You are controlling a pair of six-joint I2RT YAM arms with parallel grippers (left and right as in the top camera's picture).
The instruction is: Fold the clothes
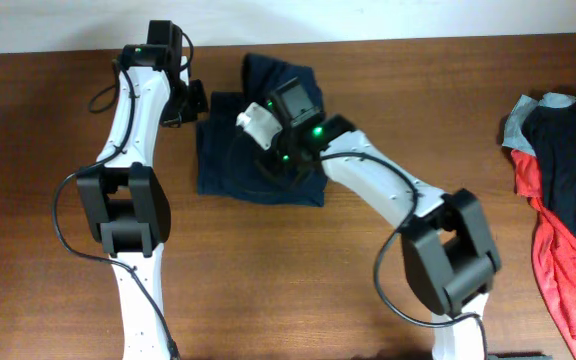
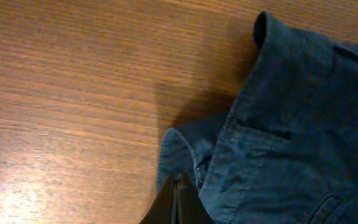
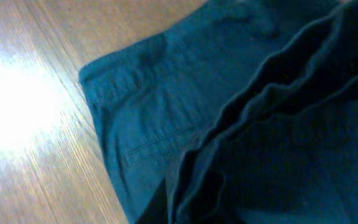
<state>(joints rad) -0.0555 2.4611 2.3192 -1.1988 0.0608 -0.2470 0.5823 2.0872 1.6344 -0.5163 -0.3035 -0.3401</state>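
The dark navy shorts [image 1: 230, 160] lie bunched at the table's back centre, partly under my right arm. My left gripper [image 1: 196, 103] is at their upper left corner. In the left wrist view its fingers [image 2: 178, 196] are shut, tips empty, just above the curled waistband edge of the shorts [image 2: 291, 124]. My right gripper [image 1: 258, 124] hovers over the middle of the garment. In the right wrist view it [image 3: 185, 210] is shut on a dark raised fold of the shorts [image 3: 166, 112], which drapes over the fingers and hides them.
A heap of navy, red and pale grey-blue garments [image 1: 563, 200] lies at the right edge of the wooden table [image 1: 418, 90]. Both arms reach in from the front edge, and a black cable loops beside the left arm [image 1: 63, 215].
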